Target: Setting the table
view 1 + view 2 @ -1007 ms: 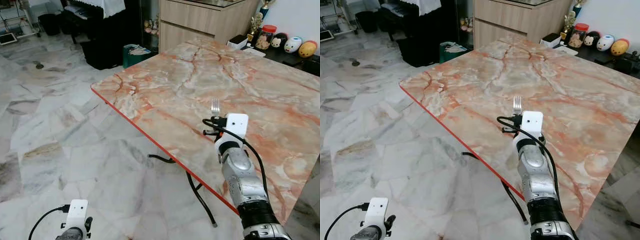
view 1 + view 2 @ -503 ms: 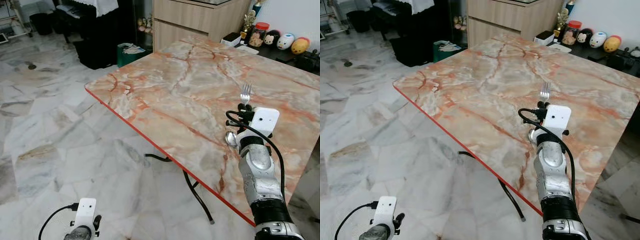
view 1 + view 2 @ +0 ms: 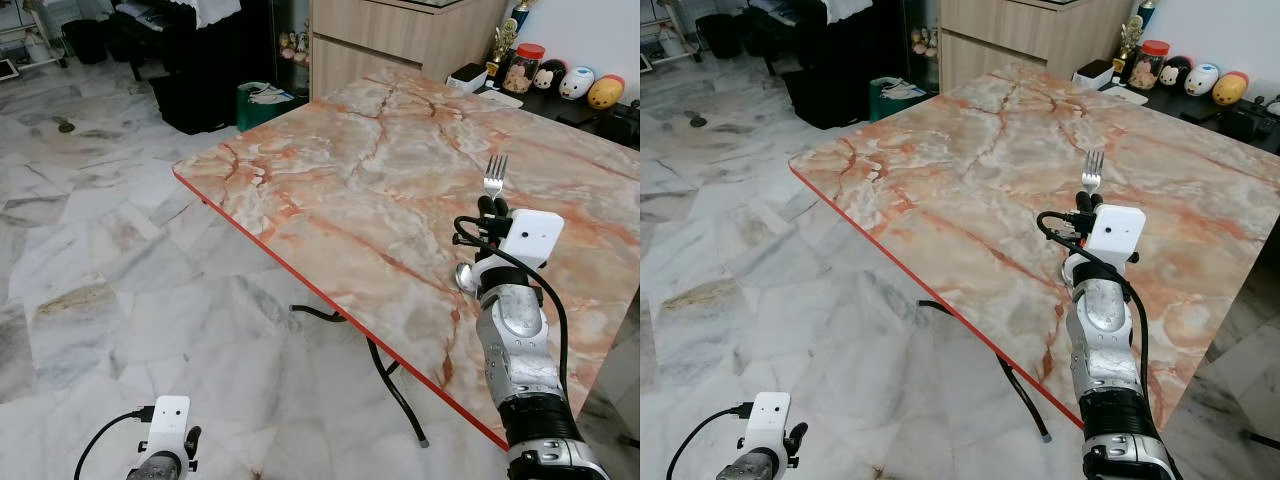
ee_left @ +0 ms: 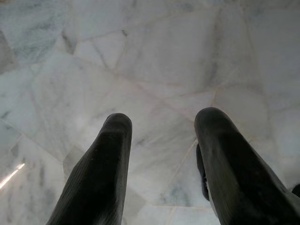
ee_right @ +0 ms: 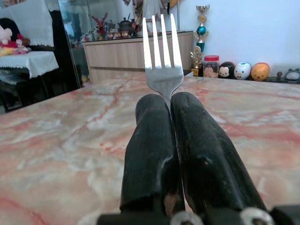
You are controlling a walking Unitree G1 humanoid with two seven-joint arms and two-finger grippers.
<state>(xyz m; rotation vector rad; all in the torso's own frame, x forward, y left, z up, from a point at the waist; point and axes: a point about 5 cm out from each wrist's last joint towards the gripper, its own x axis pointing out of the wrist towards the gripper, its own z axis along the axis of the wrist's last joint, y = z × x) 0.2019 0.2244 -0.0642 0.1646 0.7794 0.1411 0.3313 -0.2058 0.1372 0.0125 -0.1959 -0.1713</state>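
Above the table's (image 3: 330,190) middle, the right gripper (image 3: 492,207) clamped the fork (image 3: 493,176) tines-up, ready for laying; the left gripper (image 4: 161,136) hung parted, idle.

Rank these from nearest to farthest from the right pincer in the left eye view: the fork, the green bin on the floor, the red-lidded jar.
1. Fork: gripped in the right pincer, tines up over the table.
2. Red-lidded jar: beyond the table's far edge, straight ahead.
3. Green bin: on the floor past the table's far left corner.
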